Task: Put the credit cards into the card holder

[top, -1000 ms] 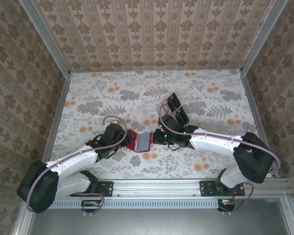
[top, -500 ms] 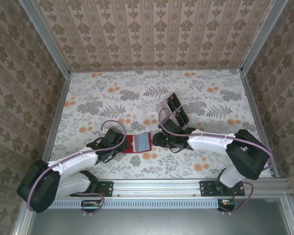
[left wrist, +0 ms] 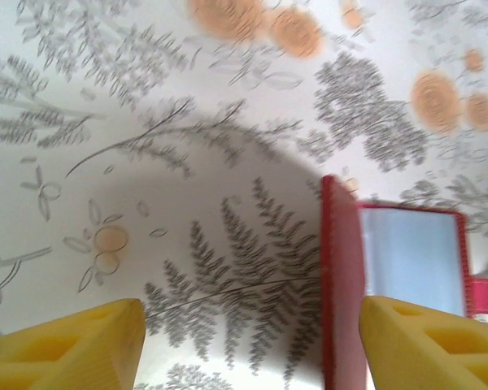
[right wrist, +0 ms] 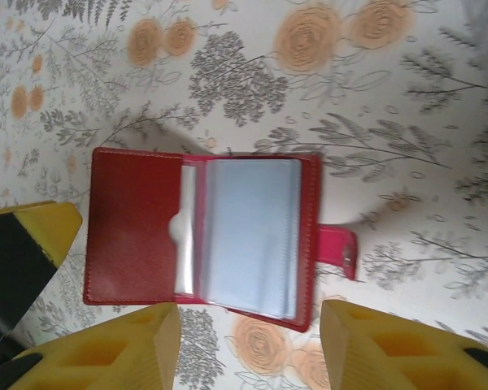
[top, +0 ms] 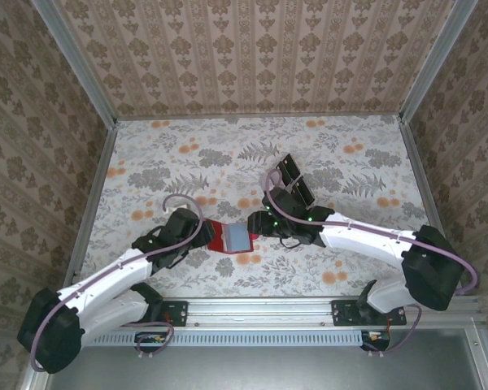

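The card holder (right wrist: pixel 199 236) lies open on the desk (right wrist: pixel 407 122) just beyond our right fingers (right wrist: pixel 130 349), which stand apart and empty. Our left fingers (left wrist: pixel 73 345) are apart too. The grey-blue part is its plastic sleeves; whether any cards are left, we cannot tell.

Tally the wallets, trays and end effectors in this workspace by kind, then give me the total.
Red card holder: 1
Clear tray with dark rectangles: 1
End effectors: 2 (left end effector, right end effector, both open)
Total: 4
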`<state>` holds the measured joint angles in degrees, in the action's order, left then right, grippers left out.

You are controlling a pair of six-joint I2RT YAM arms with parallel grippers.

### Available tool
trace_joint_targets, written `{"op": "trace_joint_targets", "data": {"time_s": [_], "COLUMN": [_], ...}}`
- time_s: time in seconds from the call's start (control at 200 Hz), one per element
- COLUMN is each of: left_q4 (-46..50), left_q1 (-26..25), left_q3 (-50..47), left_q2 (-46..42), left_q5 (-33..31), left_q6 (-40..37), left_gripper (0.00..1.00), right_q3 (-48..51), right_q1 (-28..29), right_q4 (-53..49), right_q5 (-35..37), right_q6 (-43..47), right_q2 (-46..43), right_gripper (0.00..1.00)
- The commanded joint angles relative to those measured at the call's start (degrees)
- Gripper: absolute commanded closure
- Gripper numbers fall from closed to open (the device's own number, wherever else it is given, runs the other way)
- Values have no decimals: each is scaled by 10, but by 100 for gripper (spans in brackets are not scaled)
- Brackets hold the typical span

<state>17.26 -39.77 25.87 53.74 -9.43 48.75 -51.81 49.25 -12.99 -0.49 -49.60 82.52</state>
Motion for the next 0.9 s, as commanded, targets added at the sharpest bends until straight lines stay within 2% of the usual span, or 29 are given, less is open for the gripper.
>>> {"op": "trace_joint_targets", "data": {"time_s": [0.0,0.18,0.39,0.565,0.71,0.895], "left_q4": [8,-8,29,18,-7,-32], "left_q1": [-4,-7,-10,-9,-8,-6], "left_q3": [23,17,-5,-19,-22,-19], "left_q2": [17,55,52,71,103,136], "left_q5": [-1,7,-26,-36,-33,-33], "left_q6": [-37,-35,-7,-6,-9,-15], "left_gripper": [27,27,31,51,63,66], "right_q3": [-27,-49,-66,-78,-88,-87], "right_q1": [6,7,7,7,7,7], "right_q4": [3,29,55,72,74,79], "right_q5": [-16,-26,-50,-62,-67,-68], "right_q6": [8,10,9,7,8,7], "right_q2": [41,93,146,181,204,218], "right_gripper": [51,53,53,53,53,53]}}
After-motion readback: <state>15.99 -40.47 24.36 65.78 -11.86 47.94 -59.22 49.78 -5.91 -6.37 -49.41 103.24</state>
